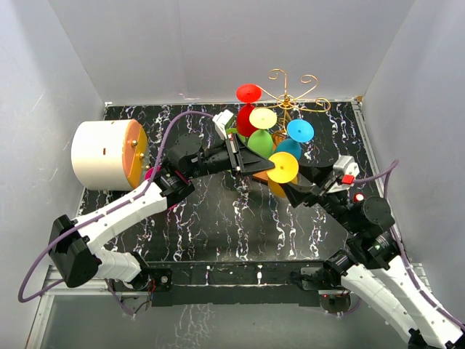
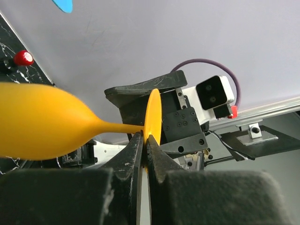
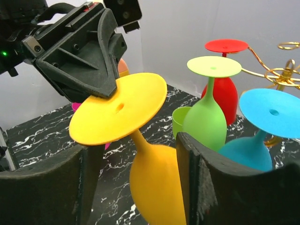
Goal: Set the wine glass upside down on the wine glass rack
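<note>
Two grippers attend the yellow wine glass (image 1: 282, 167), which is inverted with its foot uppermost. The left gripper (image 2: 144, 136) is clamped on the foot's rim, holding it at a tilt. The right gripper (image 3: 136, 143) straddles the bowl with jaws wide, probably to receive it. The wine glass rack (image 1: 289, 93) stands near, at 12 o'clock.

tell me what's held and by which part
The left gripper pinches the yellow wine glass by the edge of its foot disc; the right gripper stands open around its bowl.
</note>
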